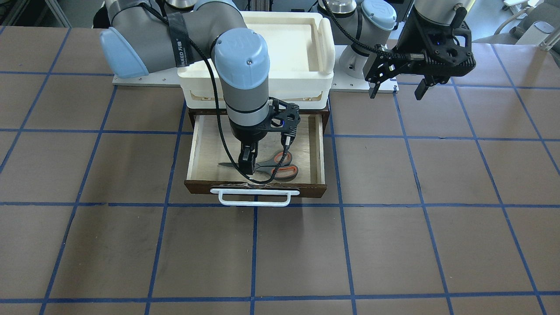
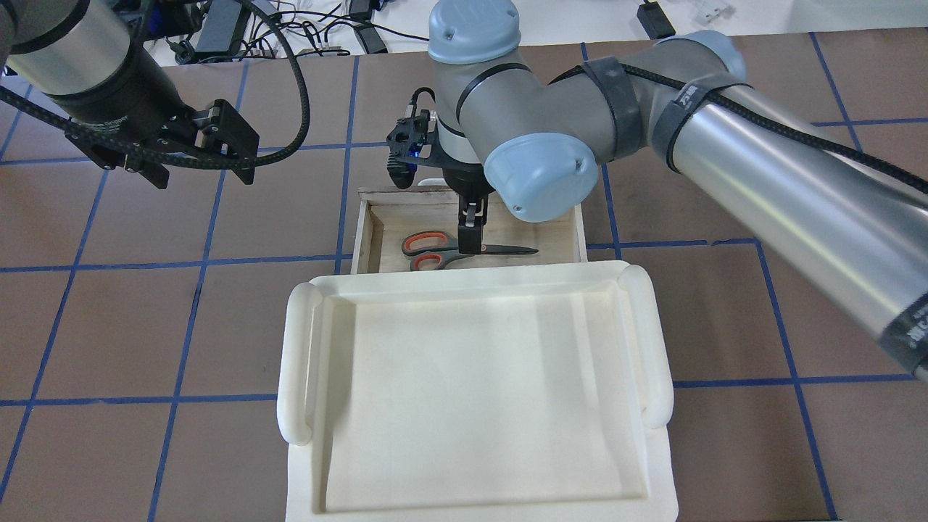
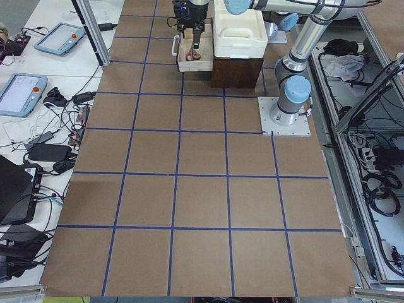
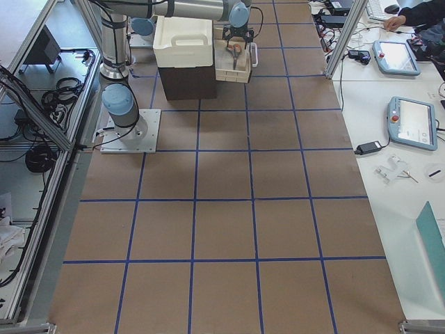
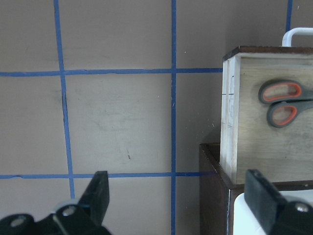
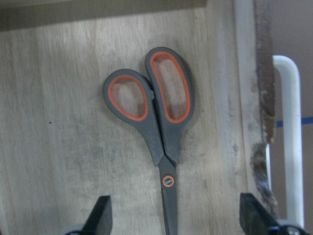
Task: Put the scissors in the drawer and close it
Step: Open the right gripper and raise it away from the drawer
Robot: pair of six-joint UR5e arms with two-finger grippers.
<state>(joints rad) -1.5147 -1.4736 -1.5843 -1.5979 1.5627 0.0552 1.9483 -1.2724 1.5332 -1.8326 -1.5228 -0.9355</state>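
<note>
The scissors (image 1: 280,168) lie flat on the pale floor of the open drawer (image 1: 191,148), handles toward the robot's left. They also show in the overhead view (image 2: 433,248), the left wrist view (image 5: 281,103) and the right wrist view (image 6: 161,112). My right gripper (image 1: 247,162) hangs above the drawer, straight over the blades (image 6: 177,223). It is open, its fingers (image 6: 100,220) apart on either side of the blades and not touching them. My left gripper (image 1: 396,89) is open and empty, above the table beside the cabinet, apart from the drawer (image 5: 227,112).
A white plastic tray (image 2: 304,348) sits on top of the dark cabinet (image 5: 212,186), just behind the drawer opening. The white bar handle (image 1: 253,197) sticks out from the drawer front toward the operators' side. The brown table has a blue tape grid (image 1: 341,245).
</note>
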